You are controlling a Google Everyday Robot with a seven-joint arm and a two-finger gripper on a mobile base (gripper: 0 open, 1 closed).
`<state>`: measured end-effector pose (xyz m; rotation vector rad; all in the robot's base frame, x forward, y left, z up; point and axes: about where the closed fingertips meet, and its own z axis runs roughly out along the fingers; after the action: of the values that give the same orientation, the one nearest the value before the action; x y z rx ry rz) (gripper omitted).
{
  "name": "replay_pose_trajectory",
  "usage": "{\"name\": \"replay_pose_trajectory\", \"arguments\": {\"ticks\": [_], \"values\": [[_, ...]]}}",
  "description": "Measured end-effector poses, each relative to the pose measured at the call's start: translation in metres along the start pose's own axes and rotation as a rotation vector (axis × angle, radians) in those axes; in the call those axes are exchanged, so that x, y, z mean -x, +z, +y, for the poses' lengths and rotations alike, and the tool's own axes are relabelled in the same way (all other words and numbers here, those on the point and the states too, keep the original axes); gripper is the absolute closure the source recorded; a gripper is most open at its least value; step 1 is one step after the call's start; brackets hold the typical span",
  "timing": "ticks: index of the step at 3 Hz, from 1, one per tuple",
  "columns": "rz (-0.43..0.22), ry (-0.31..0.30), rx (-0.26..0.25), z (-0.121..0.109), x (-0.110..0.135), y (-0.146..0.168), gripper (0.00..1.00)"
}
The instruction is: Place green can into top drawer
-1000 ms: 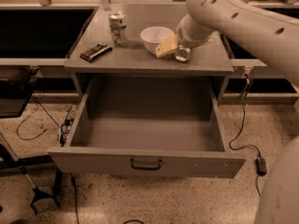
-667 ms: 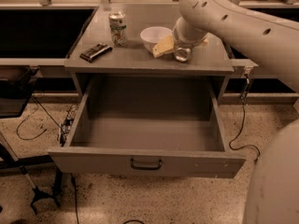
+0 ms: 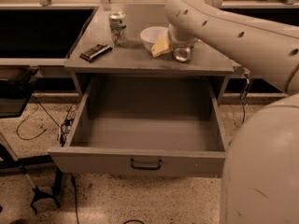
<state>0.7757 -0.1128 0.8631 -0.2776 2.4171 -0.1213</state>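
Observation:
The top drawer [image 3: 100,158] is pulled wide open and its grey inside is empty; its dark pull handle [image 3: 145,164] faces me. On the cabinet top [image 3: 135,59] above it, a shiny round silver can end [image 3: 182,54] shows under my wrist. It looks like the green can lying on its side, with its body hidden. My gripper [image 3: 181,45] is down at that can, right of the white bowl [image 3: 152,35], and is mostly covered by my own arm.
A mostly white can with green-and-orange print [image 3: 118,27] stands at the back left of the top. A dark flat packet [image 3: 96,52] lies near the left edge. My gripper's yellow finger is by the bowl. Cables and a black stand [image 3: 39,197] are on the floor at left.
My gripper has moved a little left, toward the bowl. My arm's upper part has swung closer and fills more of the right side.

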Motion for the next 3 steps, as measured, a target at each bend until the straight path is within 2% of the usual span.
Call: {"name": "replay_pose_trajectory", "arguments": {"ticks": [1,3], "values": [[0.01,0.004,-0.056,-0.011,0.003,0.011,0.0],[0.042,0.047,-0.117,-0.045,-0.004,0.024,0.0]]}}
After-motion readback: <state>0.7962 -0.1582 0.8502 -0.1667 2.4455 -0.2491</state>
